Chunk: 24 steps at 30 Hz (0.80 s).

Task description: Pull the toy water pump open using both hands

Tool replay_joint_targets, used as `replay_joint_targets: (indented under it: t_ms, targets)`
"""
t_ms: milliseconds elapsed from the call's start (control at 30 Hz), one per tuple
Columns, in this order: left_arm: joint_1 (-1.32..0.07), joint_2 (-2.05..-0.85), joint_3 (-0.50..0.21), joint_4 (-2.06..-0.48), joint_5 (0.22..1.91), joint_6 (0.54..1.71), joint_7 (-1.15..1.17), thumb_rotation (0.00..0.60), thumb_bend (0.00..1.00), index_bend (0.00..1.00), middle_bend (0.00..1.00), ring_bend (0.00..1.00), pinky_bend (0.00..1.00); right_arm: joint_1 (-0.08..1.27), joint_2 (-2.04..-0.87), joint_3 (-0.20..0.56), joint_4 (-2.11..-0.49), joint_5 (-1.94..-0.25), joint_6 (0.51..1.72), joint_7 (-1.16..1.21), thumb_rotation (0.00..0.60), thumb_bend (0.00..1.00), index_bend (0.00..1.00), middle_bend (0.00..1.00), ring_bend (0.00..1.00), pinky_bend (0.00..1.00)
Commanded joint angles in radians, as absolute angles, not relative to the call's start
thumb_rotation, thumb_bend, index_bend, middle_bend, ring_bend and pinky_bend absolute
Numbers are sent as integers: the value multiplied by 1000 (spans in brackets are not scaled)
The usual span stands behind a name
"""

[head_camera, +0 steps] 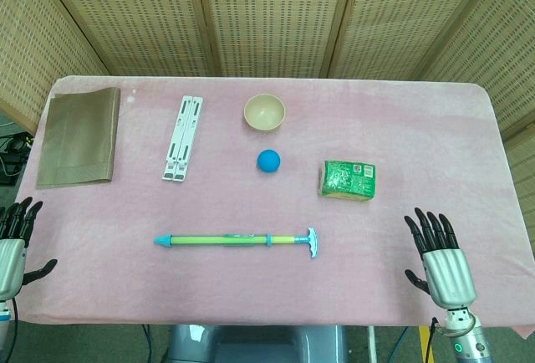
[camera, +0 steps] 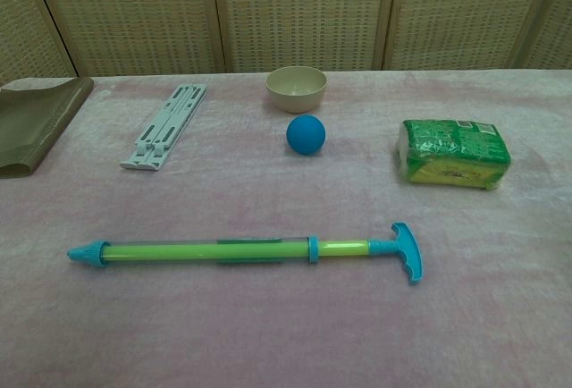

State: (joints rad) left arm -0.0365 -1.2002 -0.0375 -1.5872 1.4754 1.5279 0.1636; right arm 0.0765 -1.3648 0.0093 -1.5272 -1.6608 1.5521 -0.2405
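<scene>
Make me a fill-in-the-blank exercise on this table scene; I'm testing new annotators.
1. The green-and-teal plastic toy water pump has its T-shaped handle pointing toward the ____ robot hand.
2. The small blue ball lies between the pump and the beige ____.
3. Both robot hands, including the left robot hand, hold ____.

Missing words: right; bowl; nothing
</scene>
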Motion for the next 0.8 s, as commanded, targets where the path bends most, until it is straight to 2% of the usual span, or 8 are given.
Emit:
replay_joint_targets:
  t_ms: [33, 800]
  targets:
    - [-36, -1199, -38, -1589, 1477, 1529, 163, 600, 0, 0, 0, 0, 0, 76, -1364, 9, -1527, -1662, 1553, -239, 600, 168, 54, 0, 0, 0]
    - [-32, -1196, -36, -1601, 1486, 1541, 171, 600, 0, 0, 0, 0, 0, 76, -1361, -2, -1530, -1674, 1548, -235, 600, 166, 65, 0, 0, 0]
